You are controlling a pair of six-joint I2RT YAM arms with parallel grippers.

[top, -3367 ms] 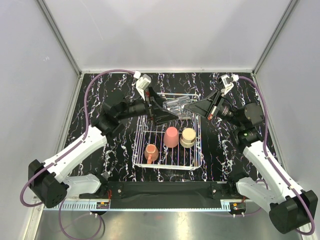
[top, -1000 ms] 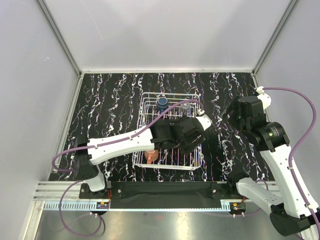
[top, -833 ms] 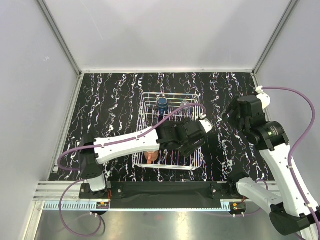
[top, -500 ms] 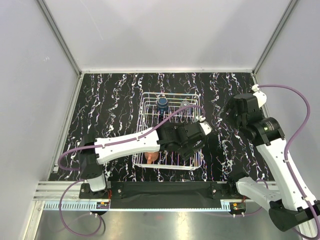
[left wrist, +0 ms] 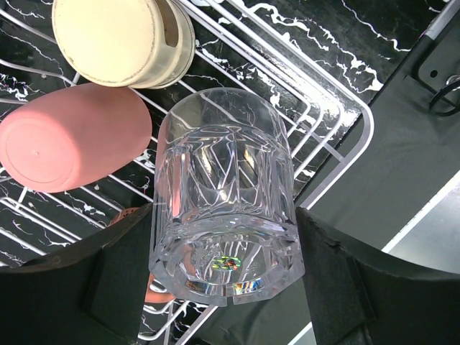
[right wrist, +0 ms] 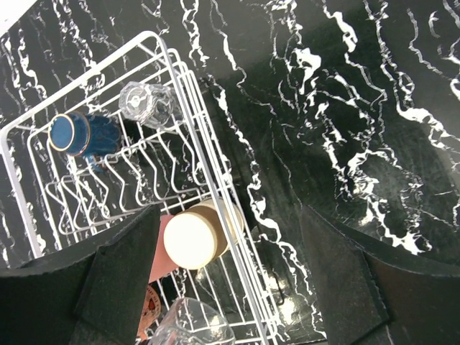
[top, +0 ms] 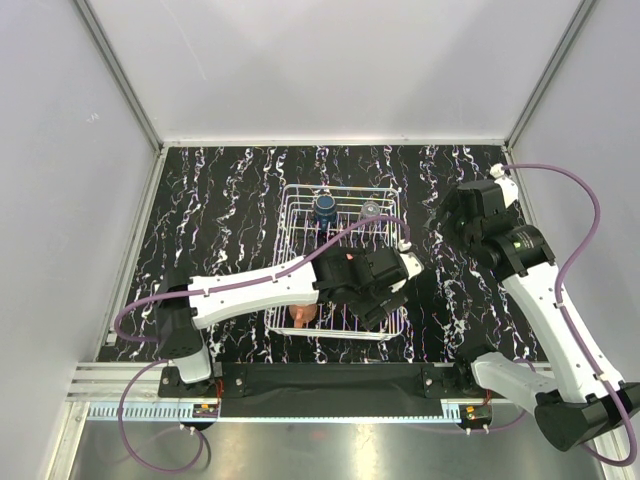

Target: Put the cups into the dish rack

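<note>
Black marble-patterned surface [top: 220, 200], streaked with white veins, is enclosed by pale grey walls [top: 330, 70]. It is spanned by two white arms. The left arm [top: 250, 290] is stretched across to the right over the dish rack [top: 340, 187], and the right arm [top: 545, 300] is raised along the right side with its wrist turned towards the rack's far right corner.

The dish rack, a white wire basket, is set at the middle of the surface. The left gripper [left wrist: 224, 230] is held over the rack's near right corner and is closed on a clear glass [left wrist: 223, 194]. A finger is pressed to each side of the glass, and the end carrying a small coloured sticker is turned to the wrist camera. The right gripper [right wrist: 230, 215] is spread wide with nothing between its fingers, above the bare surface just beside the rack's right wall.

Inside the rack, a pink tumbler [left wrist: 72, 147] and a cream cup [left wrist: 122, 39] are seen base-up side by side, just beyond the held glass. An orange mug [top: 301, 315] is placed near the front left corner. At the far end, a dark blue cup [right wrist: 75, 134] and a second clear glass [right wrist: 144, 103] are lodged among the upright wires.
</note>
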